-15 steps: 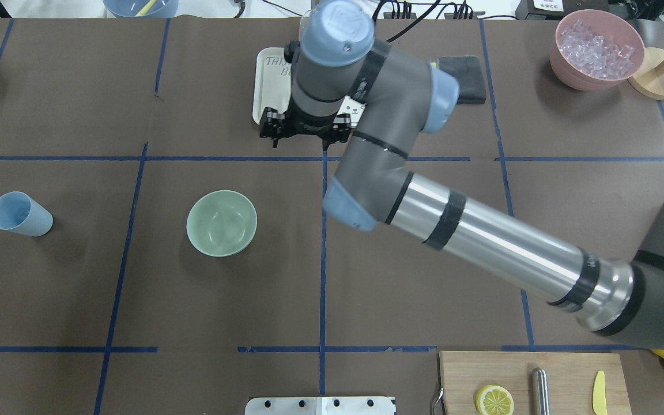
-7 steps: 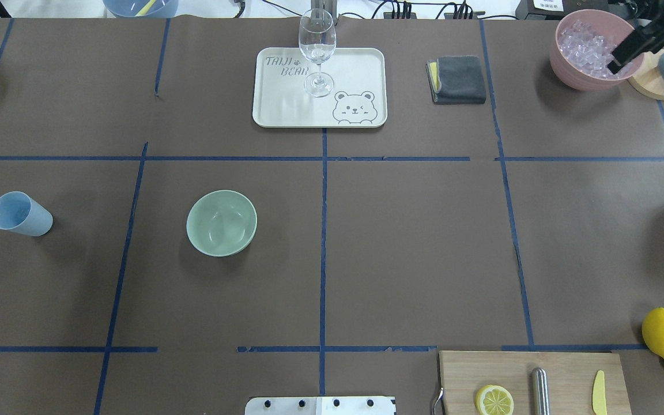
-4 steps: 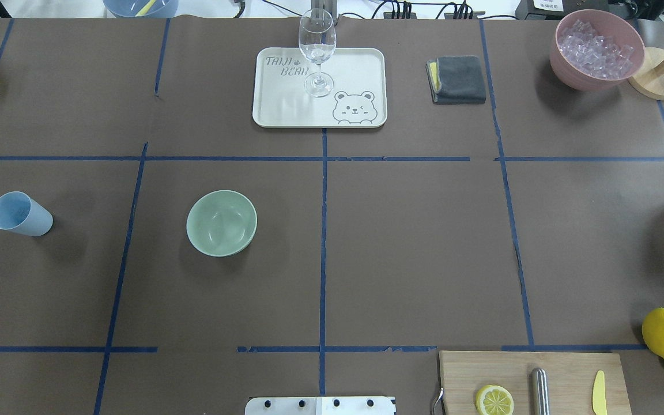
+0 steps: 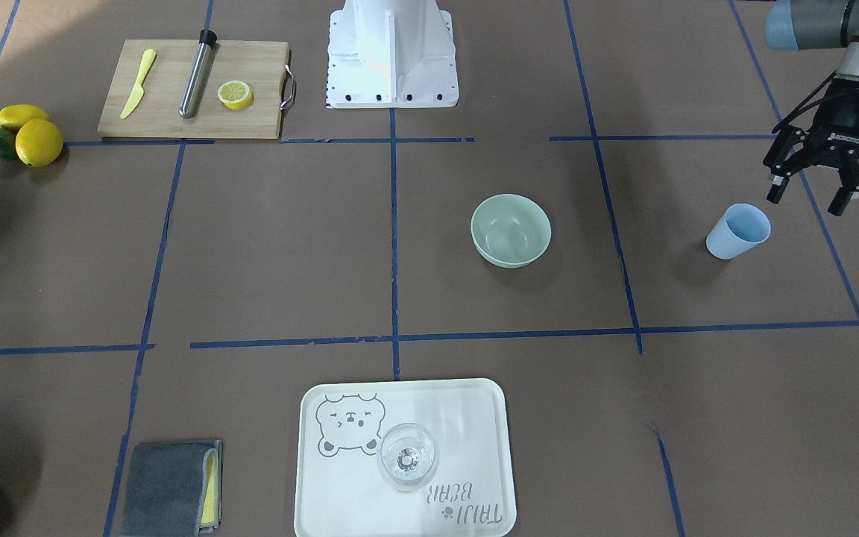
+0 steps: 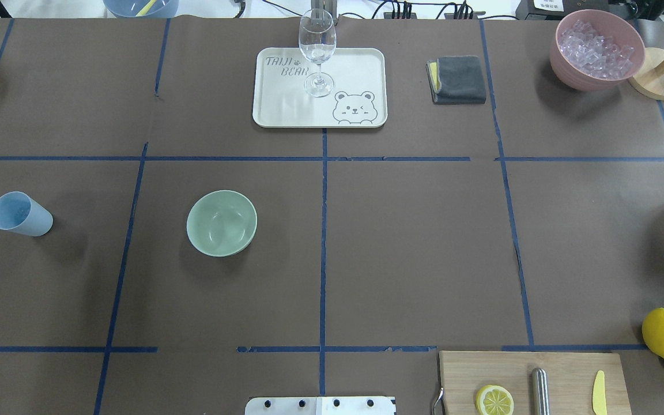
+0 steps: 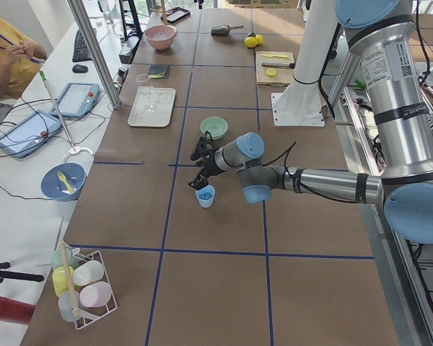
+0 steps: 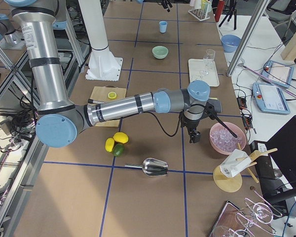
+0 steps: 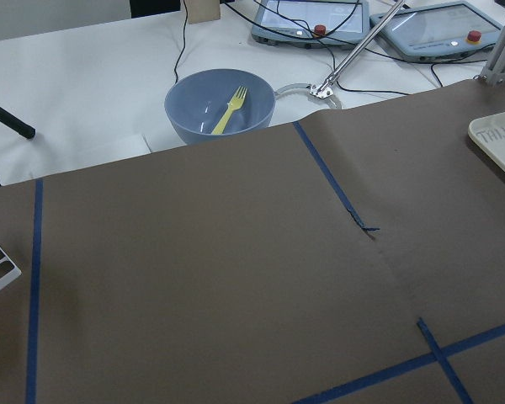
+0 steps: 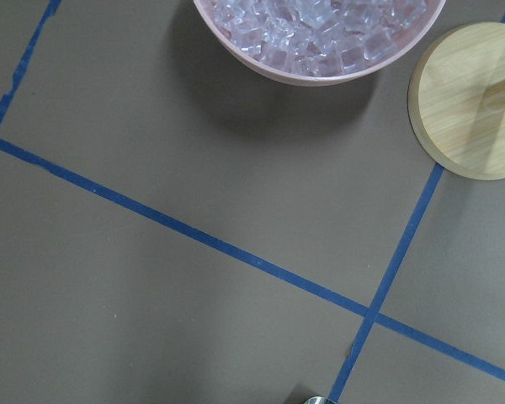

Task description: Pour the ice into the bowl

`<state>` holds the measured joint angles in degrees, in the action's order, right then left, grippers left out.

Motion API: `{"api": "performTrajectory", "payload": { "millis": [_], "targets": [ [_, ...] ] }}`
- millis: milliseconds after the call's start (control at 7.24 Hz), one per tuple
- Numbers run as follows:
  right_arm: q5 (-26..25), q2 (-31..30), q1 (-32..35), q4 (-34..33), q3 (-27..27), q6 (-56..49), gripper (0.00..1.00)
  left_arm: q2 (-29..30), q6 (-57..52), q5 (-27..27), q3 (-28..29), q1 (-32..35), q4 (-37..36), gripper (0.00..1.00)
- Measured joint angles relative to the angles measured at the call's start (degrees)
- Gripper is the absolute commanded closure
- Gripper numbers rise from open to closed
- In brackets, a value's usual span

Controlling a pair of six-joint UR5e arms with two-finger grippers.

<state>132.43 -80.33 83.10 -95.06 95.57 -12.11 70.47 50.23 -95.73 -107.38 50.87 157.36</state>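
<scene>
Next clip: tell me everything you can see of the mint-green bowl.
The bowl is round, deep and pale mint green, with a smooth matte look like plastic. It stands upright, mouth up, on the brown table cover, in the grid square just left of the centre line in the overhead view. Its inside is empty, showing only a soft sheen. Nothing but the cover touches it.

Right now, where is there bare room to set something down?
Bare: the taped square to the robot's right of the round mint-green bowl, between the cream bear tray and wooden cutting board. Crowded: beside the light blue cup, where the left gripper hovers open.
</scene>
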Motion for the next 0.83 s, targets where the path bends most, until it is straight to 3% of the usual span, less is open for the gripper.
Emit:
{"api": "performTrajectory", "payload": {
  "millis": [552, 828],
  "targets": [
    [-0.33, -1.82, 0.30, 0.10, 1.83, 0.35, 0.00, -5.07, 16.60, 18.63, 2.12, -19.13, 2.15, 0.00],
    [-0.32, -2.34, 0.54, 0.13, 2.44, 0.41, 0.00, -4.16, 20.49, 23.70, 5.41, -23.52, 2.22, 0.00]
  ]
}}
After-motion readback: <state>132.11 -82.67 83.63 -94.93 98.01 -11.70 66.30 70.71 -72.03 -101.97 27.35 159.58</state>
